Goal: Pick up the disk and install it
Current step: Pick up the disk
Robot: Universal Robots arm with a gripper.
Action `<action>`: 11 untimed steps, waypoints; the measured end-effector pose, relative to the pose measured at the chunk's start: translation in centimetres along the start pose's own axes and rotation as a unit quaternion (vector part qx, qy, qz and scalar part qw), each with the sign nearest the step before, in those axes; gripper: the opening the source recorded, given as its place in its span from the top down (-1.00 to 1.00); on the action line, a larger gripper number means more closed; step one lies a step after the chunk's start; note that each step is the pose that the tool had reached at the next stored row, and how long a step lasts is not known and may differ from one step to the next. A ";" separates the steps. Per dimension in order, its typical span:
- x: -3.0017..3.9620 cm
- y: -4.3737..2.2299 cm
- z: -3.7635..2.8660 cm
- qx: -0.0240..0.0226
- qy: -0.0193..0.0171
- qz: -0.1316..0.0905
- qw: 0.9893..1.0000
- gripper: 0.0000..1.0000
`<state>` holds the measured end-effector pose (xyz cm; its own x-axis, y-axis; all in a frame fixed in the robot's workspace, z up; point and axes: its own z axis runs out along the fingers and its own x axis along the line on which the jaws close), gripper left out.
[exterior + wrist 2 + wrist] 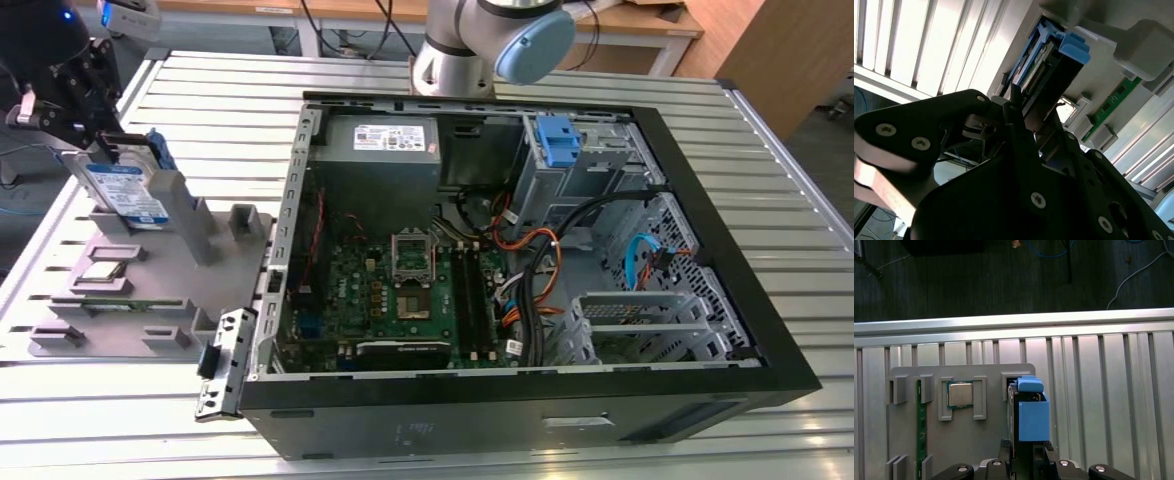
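On the ribbed aluminium bench [400,75] the flat silver-grey, blue-railed disk [1033,420] stands edgewise in a grey slotted holder [989,440], its end offered up between the black gripper's [1025,446] fingers [1004,444]; whether they pinch it, I cannot tell.

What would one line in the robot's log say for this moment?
stage: pick-up | gripper: at the disk | disk: upright in grey holder, beside open computer case | installed: not yet
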<state>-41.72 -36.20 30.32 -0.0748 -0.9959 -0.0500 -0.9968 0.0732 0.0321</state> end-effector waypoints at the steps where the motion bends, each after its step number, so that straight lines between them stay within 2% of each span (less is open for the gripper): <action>1: 0.00 0.00 0.00 0.000 0.000 0.000 1.000 0.29; 11: 0.00 0.00 0.00 0.000 0.000 0.000 1.000 0.29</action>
<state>-41.72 -36.20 30.32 -0.0749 -0.9959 -0.0500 -0.9968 0.0733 0.0330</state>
